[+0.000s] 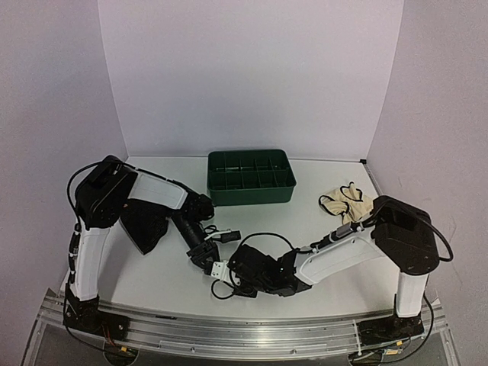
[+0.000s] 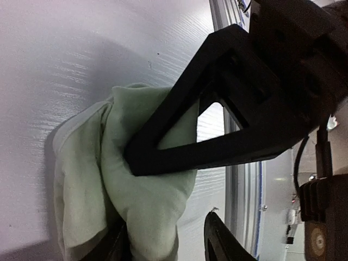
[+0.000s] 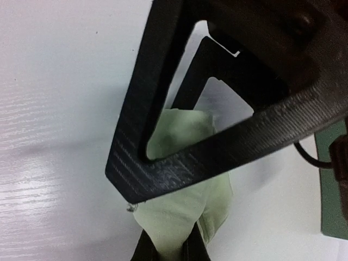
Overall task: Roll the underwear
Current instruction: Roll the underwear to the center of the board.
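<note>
R hand [image 3: 169, 246] grips 1 mint underwear [image 3: 182, 209]; 1 cream [image 1: 347, 203], 1 black [image 1: 146, 226]

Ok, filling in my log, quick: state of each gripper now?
Left gripper: open, loose around the mint underwear.
Right gripper: shut on the mint underwear.

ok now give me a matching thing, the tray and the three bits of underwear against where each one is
1 tray
2 cream underwear
3 black underwear
4 mint underwear

a pinched in the right tool
b far middle of the table
c right side
d left side, by the left arm

pairs: 1-b, 2-c, 3-d, 4-a
</note>
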